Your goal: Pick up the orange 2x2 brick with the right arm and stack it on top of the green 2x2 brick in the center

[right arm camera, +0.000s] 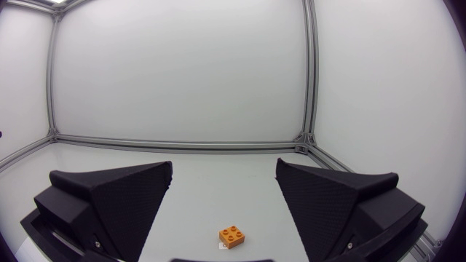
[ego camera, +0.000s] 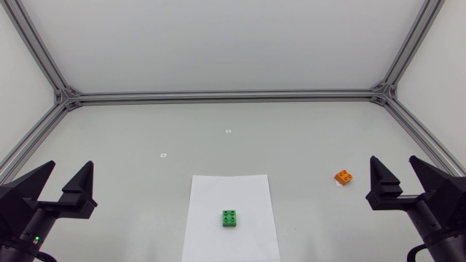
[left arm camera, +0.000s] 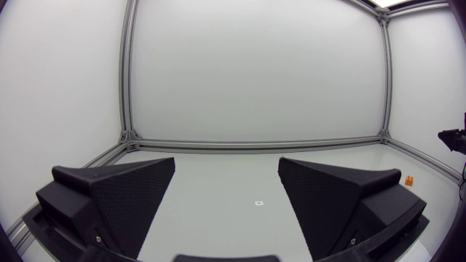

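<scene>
The orange 2x2 brick (ego camera: 344, 177) lies on the table at the right, just left of my right gripper (ego camera: 398, 172). In the right wrist view the orange brick (right arm camera: 231, 236) sits ahead of my open right gripper (right arm camera: 224, 172), apart from both fingers. The green 2x2 brick (ego camera: 230, 218) rests on a white sheet of paper (ego camera: 251, 189) at the front centre. My left gripper (ego camera: 67, 175) stands open and empty at the left edge, as the left wrist view (left arm camera: 226, 169) confirms. Far beside it a speck of the orange brick (left arm camera: 409, 180) shows.
Aluminium frame rails (ego camera: 226, 95) border the table at the back and sides. Two small white markers (ego camera: 228, 131) (ego camera: 164, 154) lie on the surface behind the paper.
</scene>
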### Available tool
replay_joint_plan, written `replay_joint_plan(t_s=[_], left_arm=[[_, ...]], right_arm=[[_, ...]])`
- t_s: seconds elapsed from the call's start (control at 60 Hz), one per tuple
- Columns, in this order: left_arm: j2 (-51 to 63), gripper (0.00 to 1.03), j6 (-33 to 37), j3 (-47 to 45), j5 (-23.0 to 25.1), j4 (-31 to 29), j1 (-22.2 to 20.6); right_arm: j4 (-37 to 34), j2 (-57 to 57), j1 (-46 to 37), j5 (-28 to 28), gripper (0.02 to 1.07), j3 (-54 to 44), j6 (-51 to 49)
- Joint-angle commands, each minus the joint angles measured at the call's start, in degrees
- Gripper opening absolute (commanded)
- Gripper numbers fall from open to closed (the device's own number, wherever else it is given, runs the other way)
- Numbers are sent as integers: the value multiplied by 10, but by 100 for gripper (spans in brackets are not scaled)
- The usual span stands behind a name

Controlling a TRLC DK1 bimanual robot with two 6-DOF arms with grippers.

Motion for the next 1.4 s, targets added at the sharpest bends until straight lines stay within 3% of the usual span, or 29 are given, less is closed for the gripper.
replay_joint_plan(t_s=[0.0,0.433,0.9,1.133,1.383], left_arm=[[-5,99,7,-23,2,-9,2],[-5,99,7,-23,2,-8,2],[-5,99,7,-23,3,-8,2],[-5,99,7,-23,2,-9,2],[-5,99,7,-23,2,-8,2]], right_arm=[[7,-6,-1,1,103,-15,-6],[16,-8,-9,17,103,-10,-6],[-36,6,8,20,103,104,-3],[-60,119,9,14,103,200,-3],[-150,293,5,2,102,342,19]])
